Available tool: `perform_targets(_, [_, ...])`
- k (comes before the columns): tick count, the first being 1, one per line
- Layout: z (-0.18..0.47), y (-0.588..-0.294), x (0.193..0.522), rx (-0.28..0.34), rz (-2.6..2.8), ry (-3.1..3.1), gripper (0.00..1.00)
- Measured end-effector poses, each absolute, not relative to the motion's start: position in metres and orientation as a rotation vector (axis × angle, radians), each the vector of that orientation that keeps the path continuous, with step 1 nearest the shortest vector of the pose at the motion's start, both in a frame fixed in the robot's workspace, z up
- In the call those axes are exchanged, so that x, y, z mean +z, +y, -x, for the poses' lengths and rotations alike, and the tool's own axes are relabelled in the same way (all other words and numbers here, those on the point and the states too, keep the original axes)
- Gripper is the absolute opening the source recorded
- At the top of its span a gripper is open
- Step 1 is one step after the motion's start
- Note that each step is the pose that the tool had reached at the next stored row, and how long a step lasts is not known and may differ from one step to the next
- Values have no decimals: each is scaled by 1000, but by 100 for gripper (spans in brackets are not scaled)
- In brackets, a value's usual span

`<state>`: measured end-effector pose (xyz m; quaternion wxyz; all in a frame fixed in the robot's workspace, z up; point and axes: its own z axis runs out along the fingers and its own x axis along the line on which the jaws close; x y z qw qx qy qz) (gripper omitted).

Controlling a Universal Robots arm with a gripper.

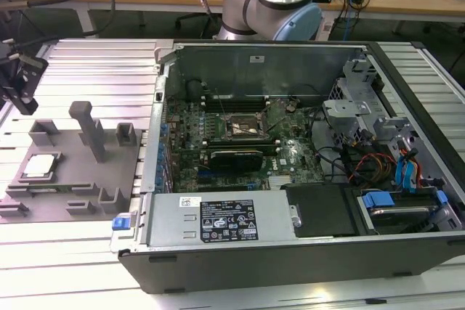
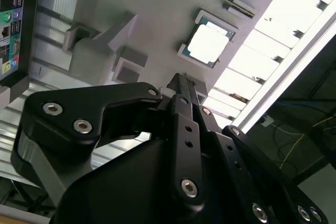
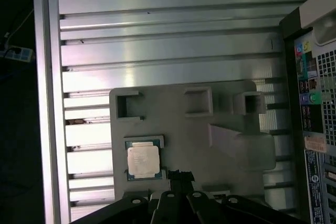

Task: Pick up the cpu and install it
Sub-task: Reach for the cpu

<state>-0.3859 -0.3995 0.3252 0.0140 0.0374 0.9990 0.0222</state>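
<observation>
Pincer (image 3: 177, 174): tips pressed together, clenched on nothing. Hangs above the grey plate (image 3: 173, 129), with the cpu (image 3: 143, 161) just past the tips in both wrist views. Touches nothing. Sits at the far edge of the exterior view's left, over the ribbed metal table (image 1: 87, 56).

Cpu: lies flat in a square nest on the plate, pale shiny top up, thin dark rim all round. Rests near one corner of the plate, well apart from the open case (image 1: 290, 266) on the exterior view's right. Shares the plate with a tall post (image 1: 91, 132) and a few small blocks (image 1: 125, 134).

Case: holds a green board (image 1: 290, 154) with a dark square socket (image 1: 243, 127) in the middle. Carries a big black label (image 1: 225, 226) with white print on the grey box (image 1: 167, 215) along its near side; print too small to read. Bears a small white sticker (image 1: 256, 59) on the back wall, also too small to read. Shows little coloured marks (image 3: 304, 61) on its edge in the first wrist view; cannot make out any words there.
</observation>
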Motion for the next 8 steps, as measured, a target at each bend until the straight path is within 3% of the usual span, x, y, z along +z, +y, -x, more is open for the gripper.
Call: perform_targets(8, [386, -400, 321, 69, -116, 3111, 11])
